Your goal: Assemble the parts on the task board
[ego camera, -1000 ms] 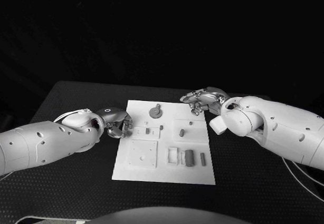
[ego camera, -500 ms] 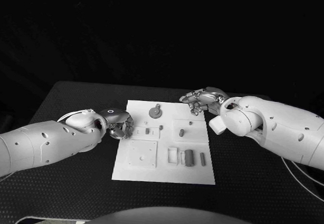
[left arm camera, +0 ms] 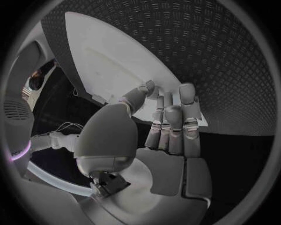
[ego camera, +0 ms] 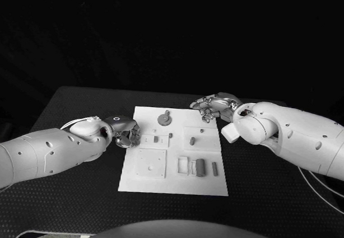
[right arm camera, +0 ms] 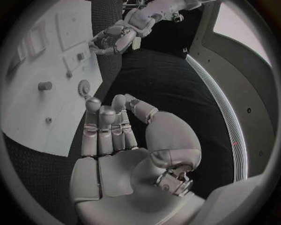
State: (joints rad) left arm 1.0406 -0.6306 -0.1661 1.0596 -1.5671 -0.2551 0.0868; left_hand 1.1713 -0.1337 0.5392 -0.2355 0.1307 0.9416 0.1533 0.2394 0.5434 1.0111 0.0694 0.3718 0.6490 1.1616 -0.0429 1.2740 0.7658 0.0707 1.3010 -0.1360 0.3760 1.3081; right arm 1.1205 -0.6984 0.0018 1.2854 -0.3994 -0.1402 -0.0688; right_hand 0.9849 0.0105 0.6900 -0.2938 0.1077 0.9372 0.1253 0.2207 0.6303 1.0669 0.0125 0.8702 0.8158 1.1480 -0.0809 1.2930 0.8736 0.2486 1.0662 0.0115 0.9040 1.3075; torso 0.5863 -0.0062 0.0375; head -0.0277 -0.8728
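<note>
The black table [ego camera: 69,183] carries the white board [ego camera: 175,178] at its middle. The left arm [ego camera: 31,154] reaches in low, its hand [ego camera: 125,130] at the board's left edge, fingers curled and close together, thumb apart, holding nothing. The right arm [ego camera: 308,139] bends across to the board's far right corner, where its hand [ego camera: 213,107] is likewise empty, fingers partly curled. Small grey parts lie on the board: a round gear-like piece [ego camera: 164,119] near the far edge, a short cylinder [ego camera: 201,167] nearer the robot.
</note>
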